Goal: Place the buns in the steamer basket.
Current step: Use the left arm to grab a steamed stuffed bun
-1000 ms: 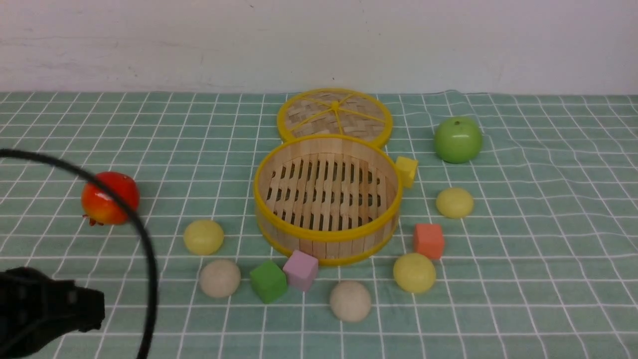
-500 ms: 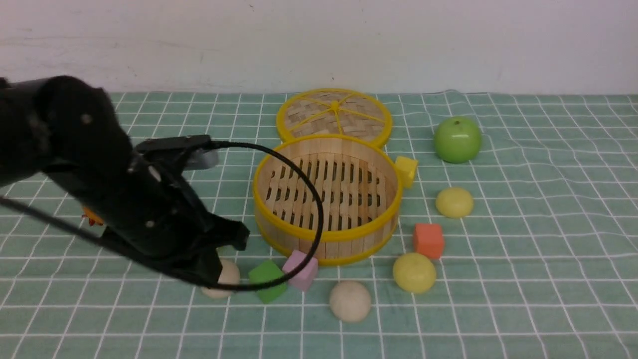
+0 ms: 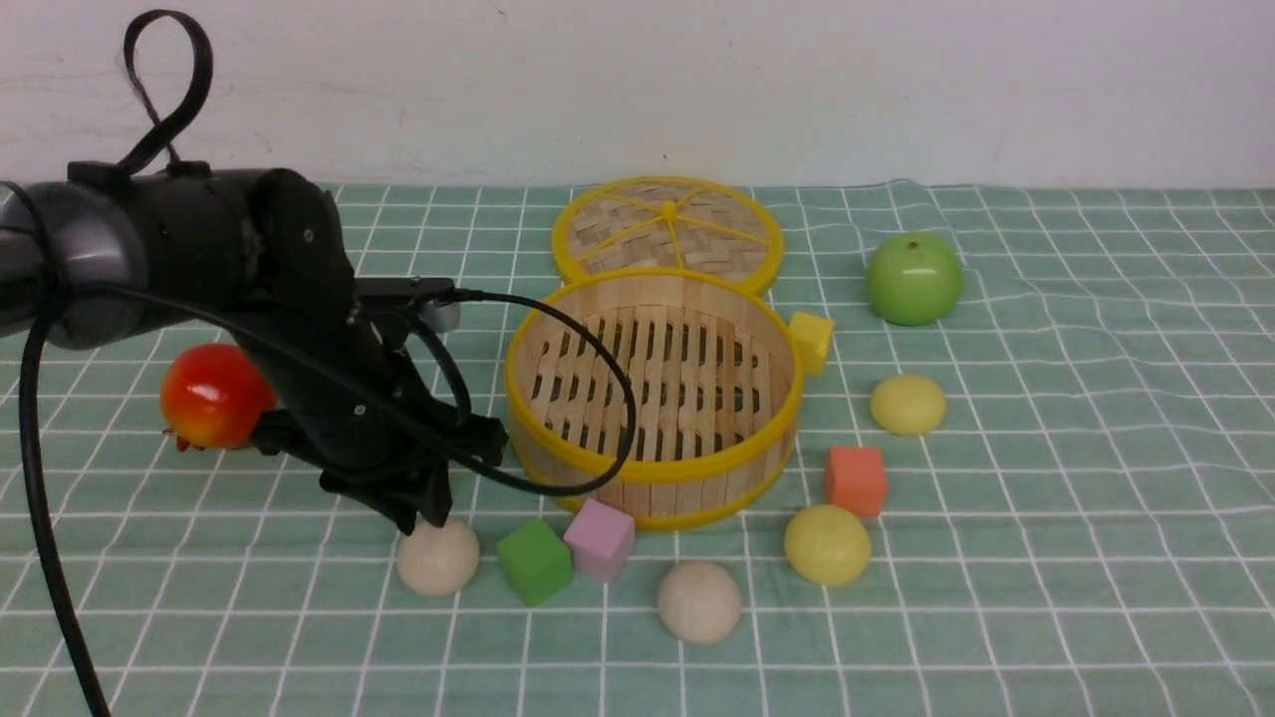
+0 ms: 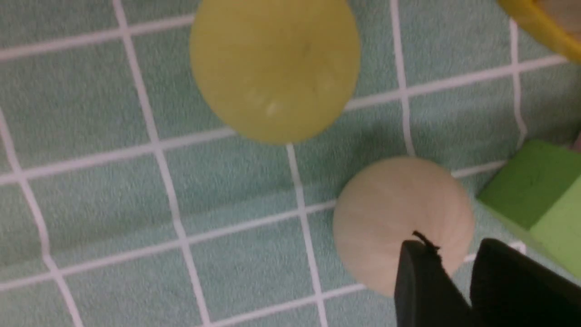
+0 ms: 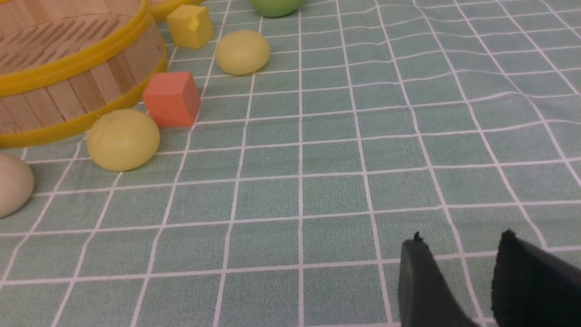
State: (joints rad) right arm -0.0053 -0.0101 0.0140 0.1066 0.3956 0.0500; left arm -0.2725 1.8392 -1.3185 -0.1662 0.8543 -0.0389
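The steamer basket [image 3: 654,468] stands empty mid-table. Four buns show in the front view: a beige one [image 3: 438,558] at front left, a beige one [image 3: 699,600] in front of the basket, and two yellow ones [image 3: 827,544] [image 3: 907,403] on the right. A third yellow bun [image 4: 274,68] shows only in the left wrist view, with the front-left beige bun [image 4: 395,213] beside it. My left gripper [image 3: 423,513] [image 4: 451,247] hangs just above that beige bun, jaws nearly together and empty. My right gripper [image 5: 460,238] is part open and empty, low over bare cloth.
The woven lid [image 3: 667,229] lies behind the basket. A red fruit [image 3: 214,395] sits at left and a green apple [image 3: 914,279] at back right. Green [image 3: 536,561], purple [image 3: 601,538], orange [image 3: 857,480] and yellow [image 3: 813,341] cubes ring the basket. A black cable loops off the left arm.
My left arm has swung in from the lower left corner to the buns left of the basket, and it now covers the left yellow bun. Nothing else has moved.
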